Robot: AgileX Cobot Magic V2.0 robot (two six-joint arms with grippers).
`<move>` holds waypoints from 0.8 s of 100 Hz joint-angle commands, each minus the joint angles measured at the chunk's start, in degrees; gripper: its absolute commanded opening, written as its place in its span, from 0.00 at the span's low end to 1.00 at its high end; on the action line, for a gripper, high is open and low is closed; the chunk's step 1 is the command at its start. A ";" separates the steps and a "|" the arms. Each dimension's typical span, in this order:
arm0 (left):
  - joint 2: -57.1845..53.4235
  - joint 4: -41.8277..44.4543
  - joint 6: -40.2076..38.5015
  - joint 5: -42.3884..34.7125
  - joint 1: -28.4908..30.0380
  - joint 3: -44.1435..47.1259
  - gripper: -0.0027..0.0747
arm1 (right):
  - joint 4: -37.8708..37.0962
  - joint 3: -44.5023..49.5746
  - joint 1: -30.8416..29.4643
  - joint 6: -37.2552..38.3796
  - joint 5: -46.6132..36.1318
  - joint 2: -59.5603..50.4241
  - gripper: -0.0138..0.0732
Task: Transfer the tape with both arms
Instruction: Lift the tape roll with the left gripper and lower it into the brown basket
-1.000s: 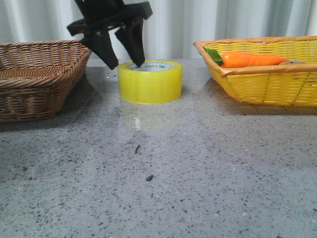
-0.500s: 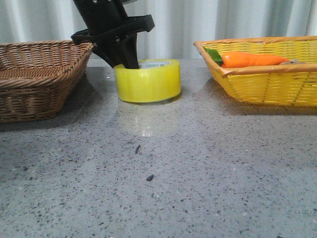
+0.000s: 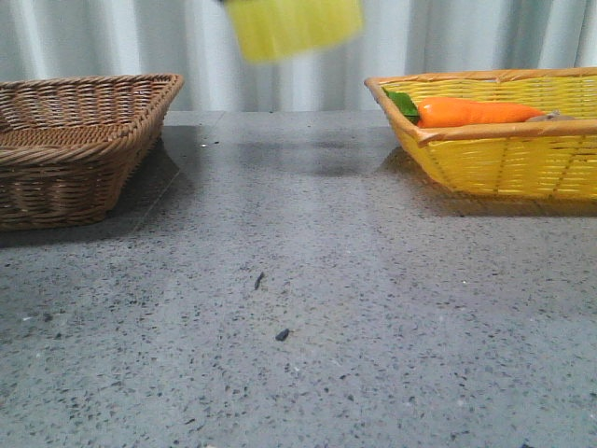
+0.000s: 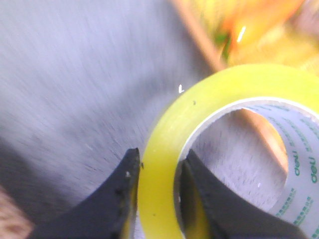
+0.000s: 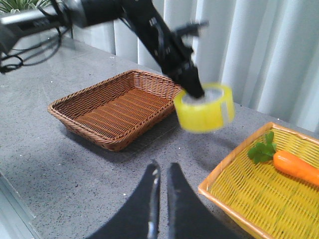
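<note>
So the grey table [image 3: 308, 280] carries a brown wicker basket [image 3: 75, 140] on the left and a yellow basket [image 3: 494, 140] on the right, with a carrot [image 3: 476, 112] lying in the yellow one. The tape [image 3: 294, 26] is off the table and up in the air between the two baskets, so the pickup looks done; the final placing seems to remain. The left gripper [image 4: 158, 199] pinches the roll's wall, one finger outside and one inside the core. The right gripper [image 5: 162, 199] hangs well apart from it, fingers nearly together and holding nothing.
</note>
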 commanded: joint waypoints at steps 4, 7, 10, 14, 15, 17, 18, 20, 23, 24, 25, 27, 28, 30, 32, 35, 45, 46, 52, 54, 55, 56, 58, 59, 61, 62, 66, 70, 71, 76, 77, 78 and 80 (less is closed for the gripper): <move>-6.85 7.53 -2.58 1.12 1.65 -5.67 0.01 | 0.52 -1.15 -0.10 0.07 -4.77 0.69 0.11; -7.11 10.42 -3.46 2.63 2.08 -6.08 0.01 | 0.52 -1.15 -0.10 0.07 -4.77 0.69 0.11; -7.91 12.61 -4.20 3.03 2.47 -6.27 0.01 | 0.52 -1.15 -0.10 0.07 -4.77 0.69 0.11; -8.73 14.24 -5.14 3.03 3.47 -6.16 0.01 | 0.52 -1.15 -0.10 0.07 -4.77 0.69 0.11; -9.07 14.42 -5.17 3.03 3.67 -6.16 0.01 | 0.52 -1.15 -0.10 0.07 -4.77 0.69 0.11; -9.52 14.42 -5.52 3.03 4.26 -6.16 0.01 | 0.52 -1.15 -0.10 0.07 -4.77 0.69 0.11; -9.54 14.42 -5.67 3.03 4.65 -6.16 0.01 | 0.52 -1.15 -0.10 0.07 -4.77 0.69 0.11; -9.95 14.42 -6.10 3.03 5.29 -6.16 0.01 | 0.52 -1.15 -0.10 0.07 -4.77 0.69 0.11; -10.40 14.42 -6.49 3.03 6.27 -6.16 0.01 | 0.52 -1.08 -0.10 0.07 -4.77 0.69 0.11; -10.54 14.42 -6.54 3.03 6.53 -6.00 0.01 | 0.52 -1.08 -0.10 0.07 -4.77 0.69 0.11; -10.52 14.42 -6.53 3.03 7.03 -5.98 0.01 | 0.52 -1.08 -0.10 0.07 -4.77 0.69 0.11; -10.93 14.42 -6.92 3.03 7.76 -5.68 0.01 | 0.52 -1.08 -0.10 0.07 -4.77 0.69 0.11; -10.94 14.42 -6.92 3.03 8.02 -5.43 0.01 | 0.52 -1.08 -0.10 0.07 -4.77 0.69 0.11; -11.27 14.42 -7.27 3.03 8.84 -5.15 0.01 | 0.52 -1.08 -0.10 0.07 -4.77 0.69 0.11; -11.55 14.42 -7.41 3.03 9.67 -4.61 0.01 | 0.52 -1.08 -0.10 0.07 -4.66 0.69 0.11; -12.03 14.42 -7.86 3.03 10.76 -3.32 0.01 | 0.52 -1.08 -0.10 0.07 -4.43 0.69 0.11; -14.14 13.81 -7.97 3.03 13.95 2.76 0.01 | 0.52 -1.08 -0.10 0.07 -3.04 0.69 0.11; -14.26 13.81 -7.97 3.03 14.26 3.33 0.01 | 0.52 -1.08 -0.10 0.07 -2.93 0.69 0.11; -15.37 13.70 -7.97 3.03 15.25 8.67 0.01 | 0.52 -1.08 -0.10 0.07 -2.13 0.69 0.11; -15.50 13.70 -7.97 3.03 15.58 10.44 0.01 | 0.52 -1.08 -0.10 0.07 -1.96 0.69 0.11; -15.67 13.70 -7.97 3.03 15.74 11.03 0.01 | 0.52 -1.08 -0.10 0.07 -1.86 0.69 0.11; -15.78 13.70 -7.86 3.03 15.73 12.19 0.01 | 0.52 -1.08 -0.10 0.07 -1.85 0.69 0.11; -15.92 13.70 -7.86 3.03 15.89 13.84 0.01 | 0.52 -1.08 -0.10 0.07 -1.85 0.69 0.11; -16.02 13.70 -7.86 3.03 15.89 14.39 0.01 | 0.52 -1.08 -0.10 0.07 -1.85 0.69 0.11; -16.02 13.70 -7.86 3.03 16.01 16.00 0.01 | 0.52 -1.08 -0.10 0.07 -1.85 0.69 0.11; -16.02 13.70 -7.86 3.03 16.14 16.50 0.01 | 0.52 -1.08 -0.10 0.07 -1.85 0.69 0.11; -16.02 13.70 -7.74 3.03 16.27 19.22 0.01 | 0.52 -1.08 -0.10 0.07 -1.96 0.69 0.11; -16.02 13.70 -7.38 3.03 16.27 21.70 0.01 | 0.52 -1.08 -0.10 0.07 -1.95 0.69 0.11; -16.02 13.70 -7.38 3.03 16.27 22.06 0.01 | 0.52 -1.08 -0.10 0.07 -1.95 0.69 0.11; -16.02 13.80 -7.38 3.03 16.27 24.05 0.01 | 0.52 -1.08 -0.10 0.07 -1.95 0.69 0.11; -16.02 13.80 -7.38 3.03 16.27 24.50 0.01 | 0.52 -1.08 -0.10 0.07 -1.95 0.69 0.11; -16.02 13.80 -7.38 3.03 16.27 24.69 0.01 | 0.52 -1.08 -0.10 0.07 -1.95 0.69 0.11; -16.02 13.80 -7.38 2.93 16.27 25.17 0.02 | 0.52 -1.08 -0.10 0.07 -1.95 0.69 0.11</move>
